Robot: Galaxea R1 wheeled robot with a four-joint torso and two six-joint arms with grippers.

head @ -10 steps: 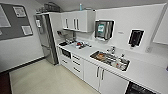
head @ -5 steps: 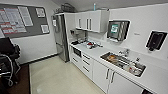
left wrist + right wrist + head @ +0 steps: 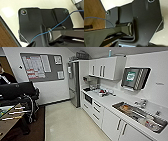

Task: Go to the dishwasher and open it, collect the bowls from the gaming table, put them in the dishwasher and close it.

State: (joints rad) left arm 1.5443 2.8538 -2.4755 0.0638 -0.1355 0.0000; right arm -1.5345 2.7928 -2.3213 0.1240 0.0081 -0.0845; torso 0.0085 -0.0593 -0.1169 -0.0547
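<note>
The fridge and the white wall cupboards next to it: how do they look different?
The fridge is grey metal and stands tall on the floor; the wall cupboards are white and hang above the counter. The fridge shows an upper and a lower door; the cupboards show several short doors with vertical handles. Both stand along the same kitchen wall.

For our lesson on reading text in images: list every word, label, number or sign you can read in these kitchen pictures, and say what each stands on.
No text can be read.
Papers on the grey notice board: printed, too blurred to read.
Green-and-white label on the wall dispenser: too blurred.
Small mark on the wall right of the dispenser: too small.
Notice on the refrigerator: too blurred.
Both wrist views: no text.
</note>
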